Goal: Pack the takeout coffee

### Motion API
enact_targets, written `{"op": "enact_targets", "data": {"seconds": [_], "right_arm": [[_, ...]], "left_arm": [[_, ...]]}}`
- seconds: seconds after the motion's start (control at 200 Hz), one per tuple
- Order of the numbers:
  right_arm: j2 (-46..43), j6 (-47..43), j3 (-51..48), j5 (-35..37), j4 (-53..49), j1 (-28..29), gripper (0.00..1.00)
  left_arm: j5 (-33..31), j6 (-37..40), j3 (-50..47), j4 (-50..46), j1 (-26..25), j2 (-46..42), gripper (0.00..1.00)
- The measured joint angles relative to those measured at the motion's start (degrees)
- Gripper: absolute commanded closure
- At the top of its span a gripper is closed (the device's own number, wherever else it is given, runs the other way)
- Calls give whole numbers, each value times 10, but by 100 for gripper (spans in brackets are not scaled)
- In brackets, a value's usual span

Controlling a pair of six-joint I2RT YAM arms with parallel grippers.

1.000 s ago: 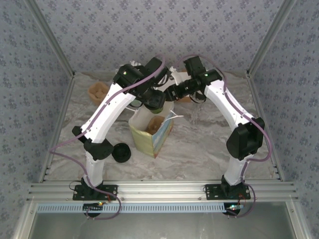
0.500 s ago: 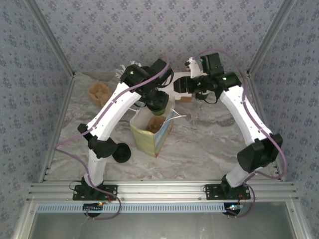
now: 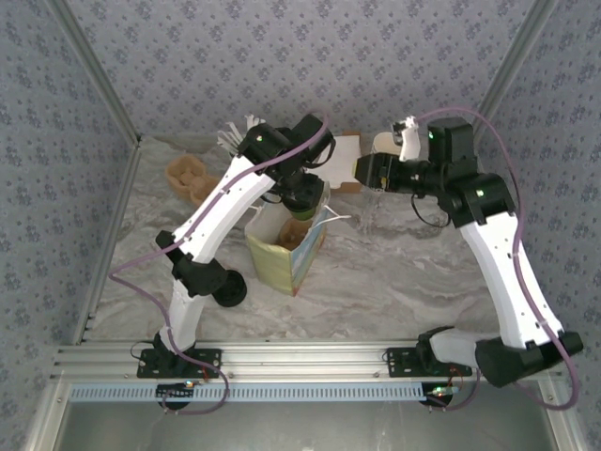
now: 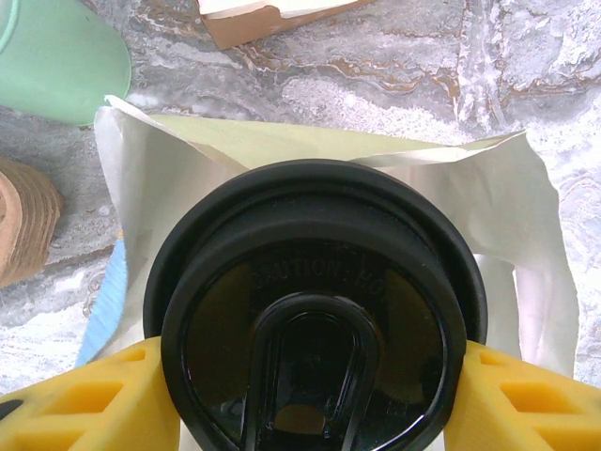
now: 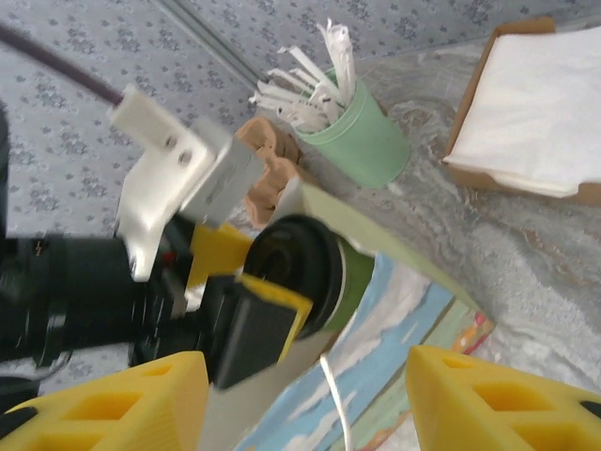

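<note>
Rightward, clear of the paper bag (image 3: 282, 252), the right pincer (image 5: 300, 399) has drawn back, spread and empty, while the left pincer (image 4: 305, 404) pinches the upright takeout coffee (image 4: 319, 282) directly above the bag's open mouth, ready for lowering straight down.

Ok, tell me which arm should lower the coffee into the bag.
Left: the left tool grips the takeout coffee over the open paper bag; the right tool is open and empty.
</note>
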Motion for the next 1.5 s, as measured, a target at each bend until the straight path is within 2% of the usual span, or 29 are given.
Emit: {"op": "enact_targets", "data": {"seconds": [0.155, 0.365, 0.55, 0.825, 1.214, 1.499], "right_arm": [[-49, 39, -63, -10, -12, 15, 38], [-57, 79, -122, -26, -10, 54, 36], [-57, 91, -129, -20, -11, 81, 34], [-57, 116, -152, -15, 2, 83, 32], [-56, 140, -169, -16, 52, 84, 29], [-48, 171, -186, -15, 80, 105, 29]], "left_arm": [[-2, -3, 26, 0, -2, 0, 60], [-2, -3, 33, 0, -10, 0, 60], [-1, -3, 33, 0, -14, 4, 60], [0, -3, 31, 0, -12, 37, 60], [5, -3, 26, 0, -2, 39, 60], [5, -3, 30, 0, 7, 39, 60]]}}
